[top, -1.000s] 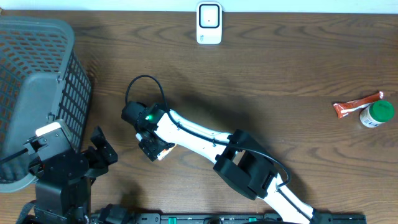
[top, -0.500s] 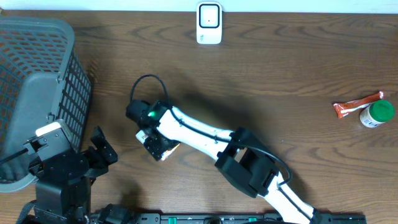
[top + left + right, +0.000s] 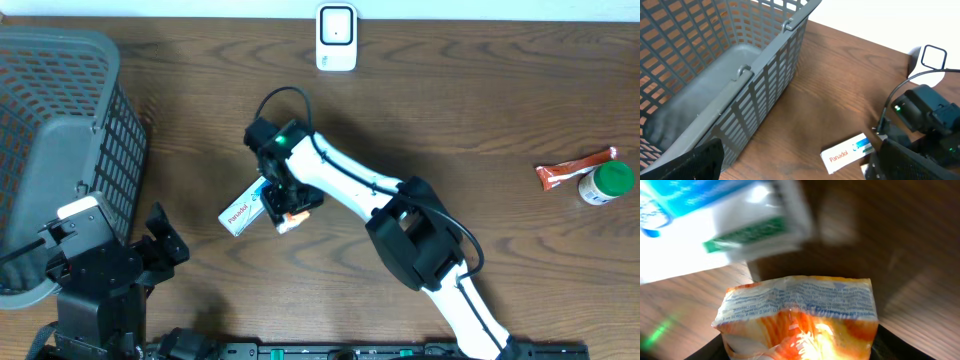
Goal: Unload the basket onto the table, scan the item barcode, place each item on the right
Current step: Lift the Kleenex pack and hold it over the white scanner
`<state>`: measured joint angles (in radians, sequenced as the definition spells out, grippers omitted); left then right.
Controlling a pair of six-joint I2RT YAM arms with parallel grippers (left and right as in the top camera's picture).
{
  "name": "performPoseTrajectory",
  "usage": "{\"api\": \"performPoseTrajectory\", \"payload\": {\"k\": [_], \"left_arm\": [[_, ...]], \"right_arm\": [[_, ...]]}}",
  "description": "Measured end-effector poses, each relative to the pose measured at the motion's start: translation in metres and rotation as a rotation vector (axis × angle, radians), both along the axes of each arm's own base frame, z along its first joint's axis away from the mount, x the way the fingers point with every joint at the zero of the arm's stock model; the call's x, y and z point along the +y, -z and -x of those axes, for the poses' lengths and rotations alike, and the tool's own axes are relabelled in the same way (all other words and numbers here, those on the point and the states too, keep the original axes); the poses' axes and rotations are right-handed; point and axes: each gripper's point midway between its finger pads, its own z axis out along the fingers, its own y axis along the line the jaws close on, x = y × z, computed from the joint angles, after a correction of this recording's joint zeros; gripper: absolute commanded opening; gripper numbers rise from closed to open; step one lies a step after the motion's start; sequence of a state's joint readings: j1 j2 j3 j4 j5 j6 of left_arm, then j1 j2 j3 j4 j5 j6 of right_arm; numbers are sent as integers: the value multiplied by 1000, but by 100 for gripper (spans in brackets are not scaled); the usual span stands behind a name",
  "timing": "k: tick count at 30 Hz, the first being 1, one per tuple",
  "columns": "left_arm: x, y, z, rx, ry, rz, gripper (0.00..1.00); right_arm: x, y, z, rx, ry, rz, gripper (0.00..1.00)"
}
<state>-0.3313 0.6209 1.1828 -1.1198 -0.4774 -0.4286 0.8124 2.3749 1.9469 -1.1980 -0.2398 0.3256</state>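
The right pincer (image 3: 286,210) is pinching the orange packet (image 3: 800,315). In the right wrist view the packet fills the space between the two dark fingers (image 3: 890,341). Its flat top edge runs from 9 o'clock to 3 o'clock. From above, only a small orange bit shows. It sticks out of the pincer toward 5 o'clock, so I cannot tell its long side there.

The packet is near the middle of the brown table (image 3: 480,100), a bit to the left. The white and blue box (image 3: 244,208) lies just beside it at 9 o'clock. The box's long side runs from 8 o'clock to 2 o'clock.

The scanner (image 3: 336,38) stands well apart at 12 o'clock, by the far edge.

The left pincer (image 3: 800,162) is spread wide with nothing in it.

There is one packet, one box, one scanner, one gray basket (image 3: 60,40), one green-lid bottle (image 3: 606,183) and one red wrapper (image 3: 570,170).
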Motion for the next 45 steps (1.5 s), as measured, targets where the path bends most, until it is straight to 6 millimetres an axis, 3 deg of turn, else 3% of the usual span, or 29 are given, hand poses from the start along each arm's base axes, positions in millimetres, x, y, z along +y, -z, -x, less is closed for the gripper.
{"api": "performPoseTrajectory", "payload": {"k": [3,8,15,23,35,40,45], "left_arm": [[0,0,0,0,0,1,98],[0,0,0,0,0,0,98],[0,0,0,0,0,0,98],[0,0,0,0,0,1,98],[0,0,0,0,0,0,98],[0,0,0,0,0,1,98],[0,0,0,0,0,1,98]], "right_arm": [[-10,-9,-10,14,30,14,62],[-33,-50,-32,28,89,24,62],[-64,-92,-25,143,94,25,63],[-67,-102,-35,215,121,-116,64],[-71,-104,-46,213,147,-165,65],[-59,-101,-75,104,139,-243,62],[-61,-104,-123,-31,187,-337,63]]}}
